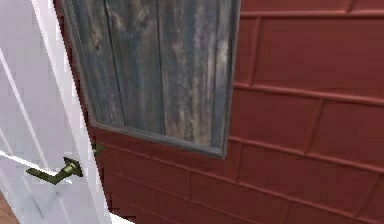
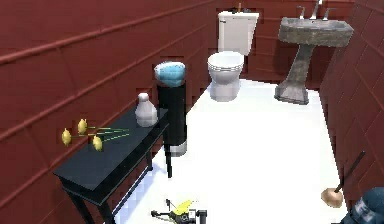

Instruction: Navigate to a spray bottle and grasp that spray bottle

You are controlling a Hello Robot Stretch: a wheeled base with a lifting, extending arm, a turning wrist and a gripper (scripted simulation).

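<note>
Though it cannot be told for certain to be the spray bottle, a pale bottle-shaped object stands at one end of a black side table, just beside a tall black bin. Yellow flowers rest on the tabletop, and a white toilet and a pedestal sink stand beyond.

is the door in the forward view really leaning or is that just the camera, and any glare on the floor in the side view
Forward view: the white door and the grey wooden panel lean only in the picture, since the camera looks down; nothing is tipping. Arm side view: the white floor is evenly bright, with no glare spot.
</note>
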